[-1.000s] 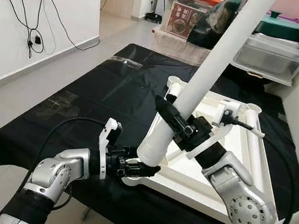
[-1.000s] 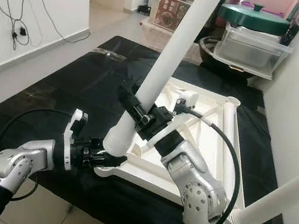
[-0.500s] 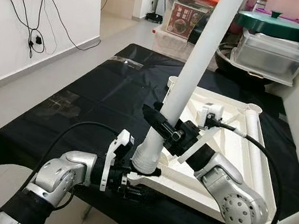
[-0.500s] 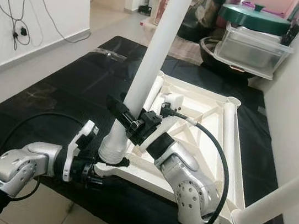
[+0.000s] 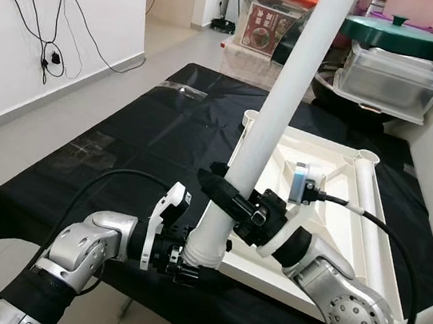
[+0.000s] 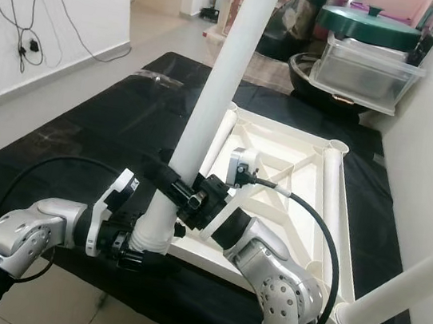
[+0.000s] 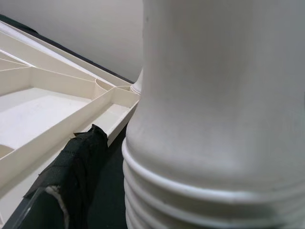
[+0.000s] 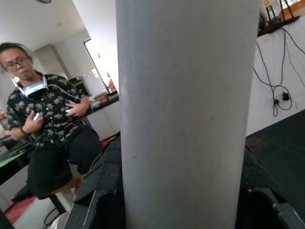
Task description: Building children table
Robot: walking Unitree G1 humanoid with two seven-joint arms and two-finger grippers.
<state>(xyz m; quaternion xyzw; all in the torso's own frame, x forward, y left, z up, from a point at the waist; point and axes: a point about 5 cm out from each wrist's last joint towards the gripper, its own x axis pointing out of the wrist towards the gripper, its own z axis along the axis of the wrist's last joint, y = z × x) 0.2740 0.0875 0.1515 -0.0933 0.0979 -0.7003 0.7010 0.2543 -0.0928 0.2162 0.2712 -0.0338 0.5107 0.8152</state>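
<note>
A: Status?

B: Leg seating. My right gripper (image 5: 224, 197) is clamped round the white table leg (image 5: 276, 114) partway up. My left gripper (image 5: 185, 269) sits at the leg's threaded foot by the near corner of the upturned tabletop (image 5: 322, 157); can't tell if those fingers are apart or closed, since the leg blocks them. In the left wrist view, 1 black finger (image 7: 71, 167) lies beside the ribbed leg end, just off the tray-like underside.

A: Where's the table itself?

B: Upside down on the black cloth (image 5: 124, 133). 1 more leg (image 5: 367, 195) lies along its far-right edge, and another leg (image 6: 391, 295) sticks up at the right corner.

A: Risks?

B: Leg's leaning, not plumb. If I push down like that, I think the thread jams or skips the socket. It's also long and top-heavy, so a slack grip could let it swing toward the bins behind.

A: Bins?

B: Clear plastic tub (image 5: 394, 78) w/ a green-lidded pot (image 5: 392, 33) resting on top; contents not legible. Cardboard box (image 5: 263, 28) behind, too small to read.
</note>
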